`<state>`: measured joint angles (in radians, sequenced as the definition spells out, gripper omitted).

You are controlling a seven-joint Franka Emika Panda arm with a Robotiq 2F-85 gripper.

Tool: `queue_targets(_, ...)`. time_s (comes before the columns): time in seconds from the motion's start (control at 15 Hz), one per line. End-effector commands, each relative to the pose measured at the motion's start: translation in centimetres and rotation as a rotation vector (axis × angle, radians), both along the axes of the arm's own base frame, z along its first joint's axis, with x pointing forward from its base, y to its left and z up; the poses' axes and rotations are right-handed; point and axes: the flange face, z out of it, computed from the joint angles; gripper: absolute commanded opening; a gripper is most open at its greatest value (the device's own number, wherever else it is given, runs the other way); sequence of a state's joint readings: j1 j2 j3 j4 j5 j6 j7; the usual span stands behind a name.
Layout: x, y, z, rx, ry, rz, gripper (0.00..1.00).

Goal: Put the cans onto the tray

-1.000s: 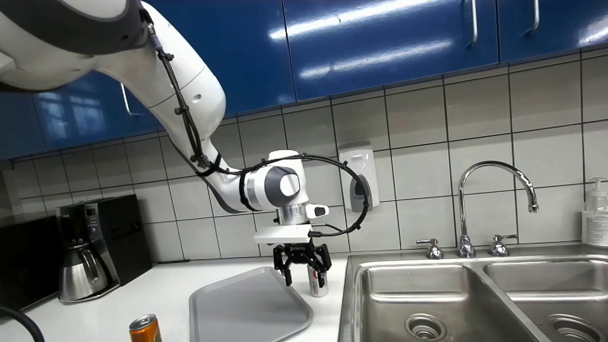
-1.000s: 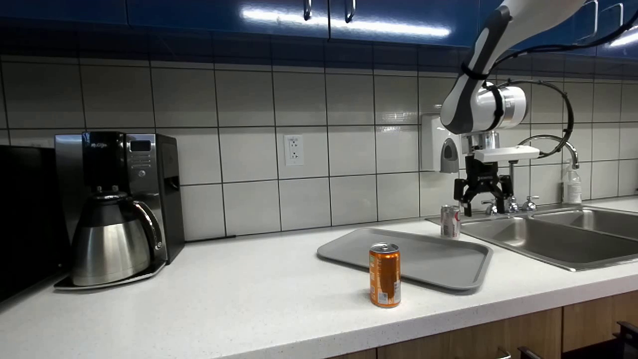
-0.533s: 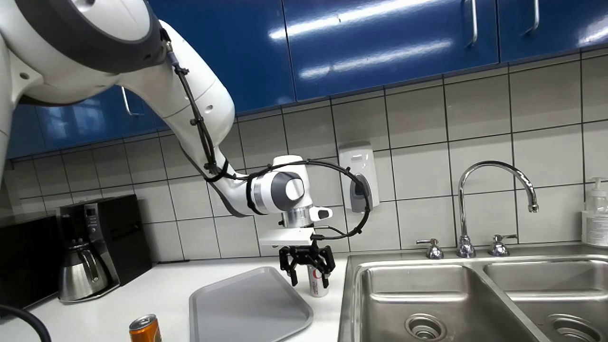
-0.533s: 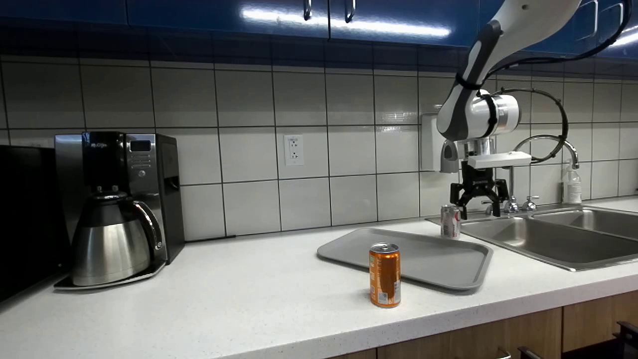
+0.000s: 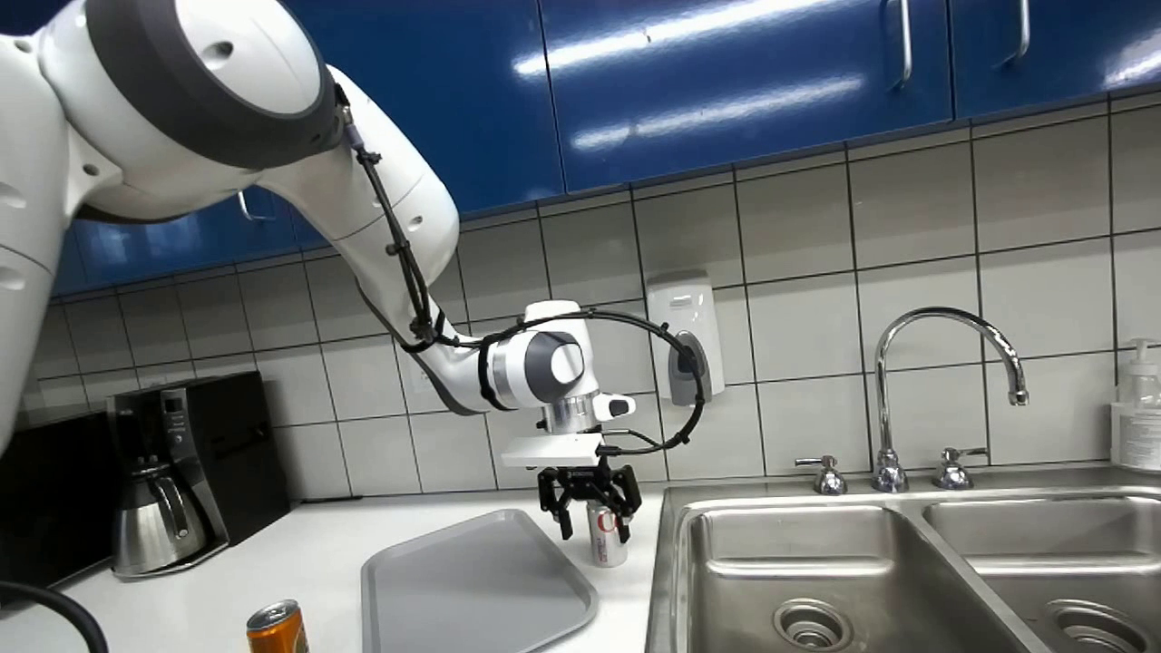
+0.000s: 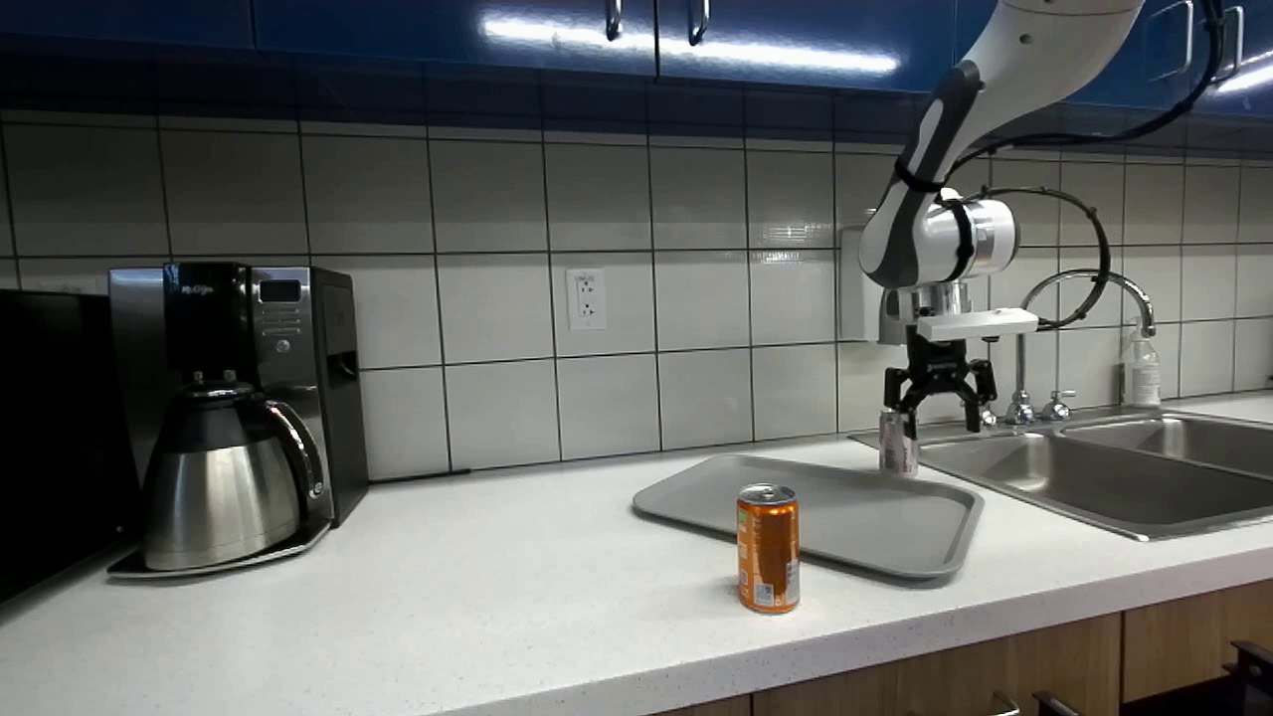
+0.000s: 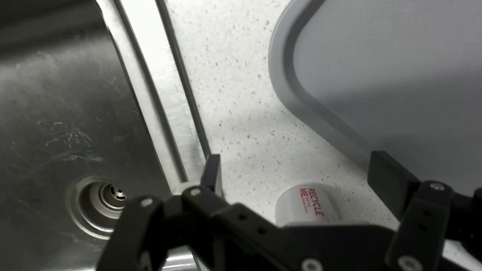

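Fingers (image 7: 389,180) of my hand (image 6: 942,428) stand well apart, pointing down above the bench (image 6: 477,597). Near them is the silver can (image 5: 606,546), upright on the bench between the tray (image 5: 472,589) and the sink (image 5: 668,580), apart from both. In both exterior views a finger crosses in front of the can; I cannot tell whether they touch. The wrist view shows me part of it, with the red words RECYCLE ME, between my fingers, the rest hidden behind my hand. Across the flat grey tray, the orange can (image 6: 768,552) stands upright on the bench, near the tray but off it. A curved tap (image 5: 882,390) rises at the back of the sink, and a soap dispenser (image 5: 694,336) hangs on the tiled wall (image 6: 497,298). Farther off, a metal coffee pot (image 6: 219,497) sits in a black coffee maker (image 6: 338,398); blue cupboards (image 5: 744,82) run overhead.
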<state>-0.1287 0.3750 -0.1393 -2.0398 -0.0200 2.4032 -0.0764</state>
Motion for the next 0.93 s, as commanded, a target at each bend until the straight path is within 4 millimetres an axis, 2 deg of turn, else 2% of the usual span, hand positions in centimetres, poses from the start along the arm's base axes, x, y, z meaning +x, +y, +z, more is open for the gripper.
queue_targets(0.0,1.8,0.2,-0.1,0.003,-0.005,-0.021,1.0)
queue_targets(0.87,5.8,0.2,-1.3,-0.007,-0.027,-0.031,1.0)
